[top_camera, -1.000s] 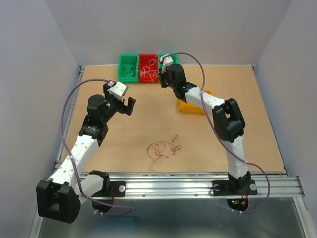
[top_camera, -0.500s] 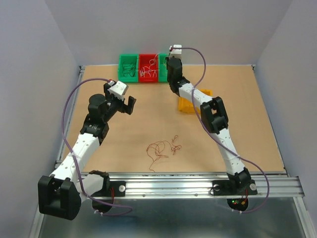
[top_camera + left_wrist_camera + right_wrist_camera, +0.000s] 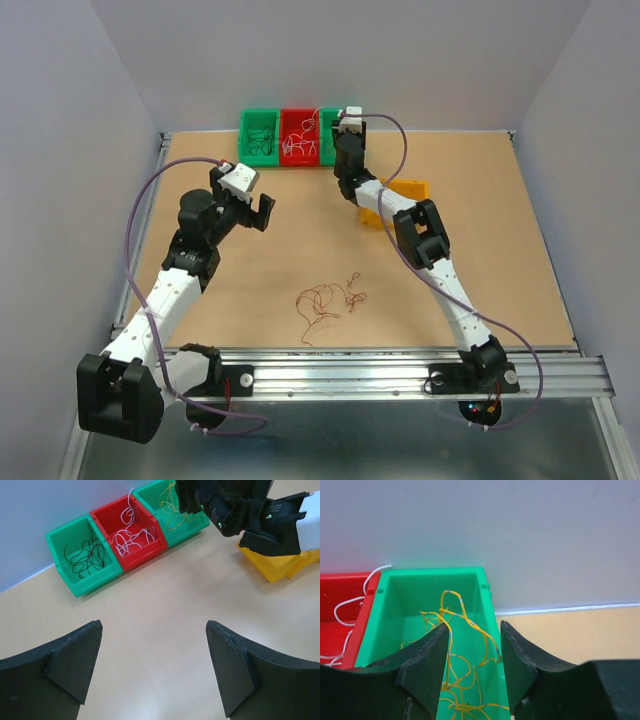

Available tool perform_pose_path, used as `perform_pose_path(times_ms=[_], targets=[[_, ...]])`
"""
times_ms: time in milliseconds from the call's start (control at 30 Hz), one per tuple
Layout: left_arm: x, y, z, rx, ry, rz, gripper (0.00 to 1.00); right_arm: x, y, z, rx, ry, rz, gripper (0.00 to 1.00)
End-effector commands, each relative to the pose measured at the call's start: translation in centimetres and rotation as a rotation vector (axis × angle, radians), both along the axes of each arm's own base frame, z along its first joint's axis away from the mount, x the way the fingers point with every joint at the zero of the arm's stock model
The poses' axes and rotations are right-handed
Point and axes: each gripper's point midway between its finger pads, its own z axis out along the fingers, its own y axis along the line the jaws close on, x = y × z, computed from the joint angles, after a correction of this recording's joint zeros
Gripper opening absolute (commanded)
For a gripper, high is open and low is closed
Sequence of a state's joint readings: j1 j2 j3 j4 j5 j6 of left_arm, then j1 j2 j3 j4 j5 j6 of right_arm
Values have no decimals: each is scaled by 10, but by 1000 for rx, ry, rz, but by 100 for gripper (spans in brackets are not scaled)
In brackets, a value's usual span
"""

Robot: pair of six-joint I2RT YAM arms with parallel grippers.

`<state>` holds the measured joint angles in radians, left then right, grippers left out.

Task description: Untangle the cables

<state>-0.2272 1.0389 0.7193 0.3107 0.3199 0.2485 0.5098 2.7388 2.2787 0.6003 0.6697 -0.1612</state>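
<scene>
The cables (image 3: 326,299), a small tangle of thin red and dark brown wires, lie on the table in front of both arms. My left gripper (image 3: 256,213) hangs open and empty above the table, well left of and behind the tangle; in the left wrist view (image 3: 154,627) only bare table lies between its fingers. My right gripper (image 3: 333,135) is at the far edge over the right green bin (image 3: 328,148). In the right wrist view it (image 3: 474,630) is open, with loose yellow wires (image 3: 451,592) in that bin (image 3: 420,585) below the fingers.
Three bins stand in a row at the back: a green one with dark wires (image 3: 85,560), a red one with white wires (image 3: 131,532), and the green one with yellow wires (image 3: 175,510). A yellow bin (image 3: 400,195) sits beneath the right arm. Walls enclose the table.
The right arm has stretched back and swung its wrist over the right green bin, with its elbow shifted left. The left arm and the tangle have not moved.
</scene>
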Motion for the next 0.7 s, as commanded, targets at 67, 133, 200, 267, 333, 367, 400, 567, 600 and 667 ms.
perform_pose_path(times_ms=[67, 133, 200, 267, 333, 367, 400, 567, 600, 667], targets=[[3, -2, 17, -17, -53, -11, 97, -10, -1, 78, 101, -118, 39, 56], [3, -3, 17, -16, -52, -16, 96, -15, 2, 81, 100, -56, 68, 62], [4, -3, 14, -13, -44, -17, 96, -19, 5, 81, 105, -13, 95, 66], [4, -5, 13, -13, -34, -26, 96, -26, 7, 86, 109, 17, 125, 71], [5, -5, 12, -12, -27, -29, 97, -30, 10, 80, 99, 64, 151, 72], [5, -6, 10, -11, -22, -32, 96, -35, 12, 80, 114, 86, 166, 72], [4, -6, 11, -12, -23, -34, 96, -37, 11, 80, 113, 91, 171, 73], [2, -15, 2, 10, 2, -96, 96, -57, 13, 86, 113, 158, 230, 68], [0, -19, -1, 18, 13, -125, 96, -63, 19, 86, 115, 179, 279, 68], [-9, -35, -12, 32, 65, -234, 96, -80, 23, 73, 106, 253, 336, 71]])
